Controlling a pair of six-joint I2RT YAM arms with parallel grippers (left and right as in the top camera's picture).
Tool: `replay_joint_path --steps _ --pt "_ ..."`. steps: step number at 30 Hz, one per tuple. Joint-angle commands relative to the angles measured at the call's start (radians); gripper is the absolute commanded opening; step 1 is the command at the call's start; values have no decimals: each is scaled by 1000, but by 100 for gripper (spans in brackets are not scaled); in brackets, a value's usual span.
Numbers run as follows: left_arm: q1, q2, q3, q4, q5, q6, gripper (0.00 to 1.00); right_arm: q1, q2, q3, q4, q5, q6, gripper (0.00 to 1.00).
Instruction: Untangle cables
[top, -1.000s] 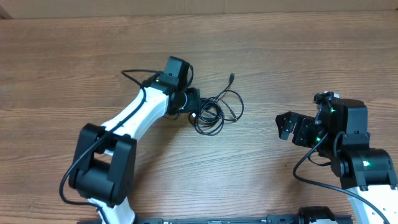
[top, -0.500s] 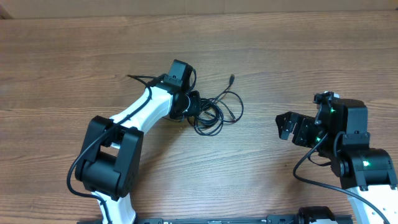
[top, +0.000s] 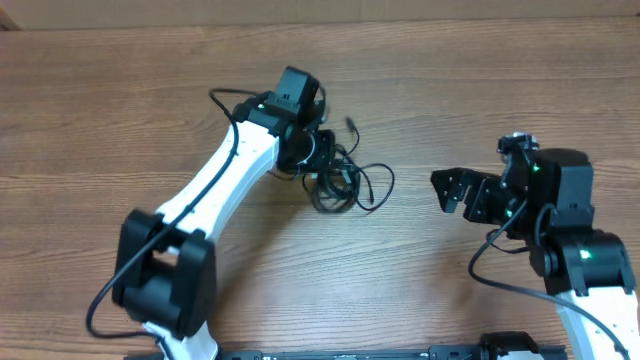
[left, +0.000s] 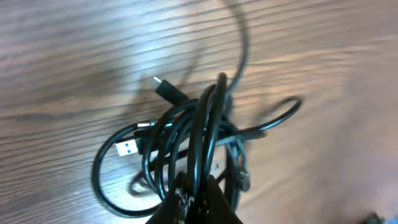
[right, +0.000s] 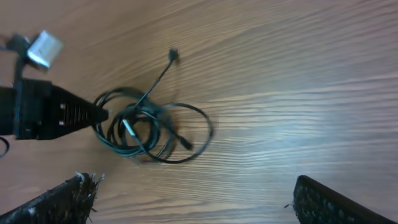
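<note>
The cables (top: 352, 183) are a tangle of thin black loops on the wooden table, with one free end and its small plug (top: 350, 122) pointing away. My left gripper (top: 322, 163) is shut on the left side of the tangle. In the left wrist view several strands (left: 198, 127) run up from between its fingertips (left: 196, 194), and a white and silver USB plug (left: 126, 148) sticks out on the left. My right gripper (top: 452, 192) stands open to the right of the tangle, apart from it. Its wrist view shows the cables (right: 152, 129) ahead of the wide-apart fingers (right: 62, 198).
The wooden table (top: 480, 90) runs in all directions around the tangle. The left arm's white links (top: 215, 185) slant across the left middle. The right arm's base (top: 585, 265) stands at the right front edge.
My left gripper has shut on the tangle and moved a little farther away, dragging the loops and the free plug end with it. The right gripper has edged left, still open.
</note>
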Motion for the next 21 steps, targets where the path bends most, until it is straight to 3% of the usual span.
replay_joint_path --steps 1,6,15,21 --pt "-38 -83 54 -2 86 72 4 15 48 26 23 -106 1 100" --pt "-66 -135 64 5 100 74 4 72 130 26 37 -106 1 100" --pt "-68 -203 65 40 257 74 4 156 276 26 106 -65 11 100" --pt "-68 -259 66 43 272 74 4 156 372 26 142 10 113 100"
